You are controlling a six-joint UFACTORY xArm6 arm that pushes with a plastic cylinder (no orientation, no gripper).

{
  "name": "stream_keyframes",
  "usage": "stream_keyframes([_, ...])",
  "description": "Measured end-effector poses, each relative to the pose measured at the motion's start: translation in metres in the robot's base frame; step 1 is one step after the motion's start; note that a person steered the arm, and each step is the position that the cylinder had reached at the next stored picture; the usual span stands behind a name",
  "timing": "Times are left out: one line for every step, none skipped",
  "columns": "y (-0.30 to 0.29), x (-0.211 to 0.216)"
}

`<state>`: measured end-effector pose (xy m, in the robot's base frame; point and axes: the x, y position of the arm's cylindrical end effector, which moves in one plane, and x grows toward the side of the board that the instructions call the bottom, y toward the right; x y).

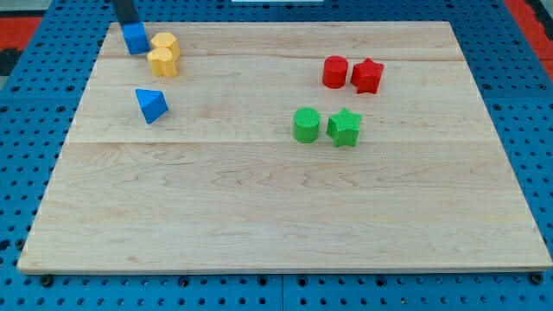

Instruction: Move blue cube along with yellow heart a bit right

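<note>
We locate my tip [128, 22] at the board's far-left corner, at the view's top left, directly behind and touching or nearly touching the upper edge of the blue cube [135, 39]. The rod carries no jaws or fingers, so no open or closed state applies.

The blue cube sits close to the top edge of the wooden board [259, 216], near its left corner. The yellow heart [162, 60] lies immediately to the cube's right and slightly lower; a second yellow block [165, 42], shape unclear, sits against the heart's upper side. The three appear to be in contact.

The governing relation: the required travel is toward the view's right, yet we judge the tip to stand above the cube, not on its left face. A reposition to the cube's left side looks necessary before pushing.

We find no brands, labels or legible writing anywhere on the board or blocks.
</note>
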<state>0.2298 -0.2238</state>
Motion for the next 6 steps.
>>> stream_keyframes([-0.002, 0.122])
stream_keyframes([0.011, 0.198])
stream_keyframes([-0.08, 0.189])
stream_keyframes([-0.035, 0.125])
stream_keyframes([0.04, 0.09])
stream_keyframes([0.041, 0.088])
